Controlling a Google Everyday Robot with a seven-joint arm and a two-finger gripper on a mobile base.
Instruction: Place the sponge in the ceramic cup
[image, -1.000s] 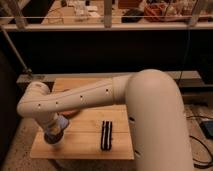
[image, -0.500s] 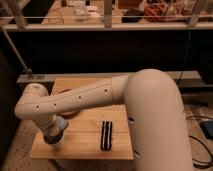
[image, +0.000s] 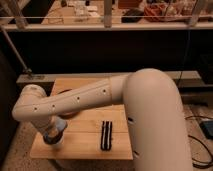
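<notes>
My white arm reaches across the wooden table (image: 85, 145) to its front left corner. The gripper (image: 53, 135) points down there, mostly covered by the wrist. Right under it sits a small pale round thing. It looks like the ceramic cup. Whether the sponge is held or resting in the cup is hidden.
A dark flat object with light stripes (image: 106, 135) lies on the table right of the gripper. A dark round shape (image: 67, 112) sits behind the arm. A metal rail and a dark shelf run along the back. Cables (image: 200, 145) lie on the floor at right.
</notes>
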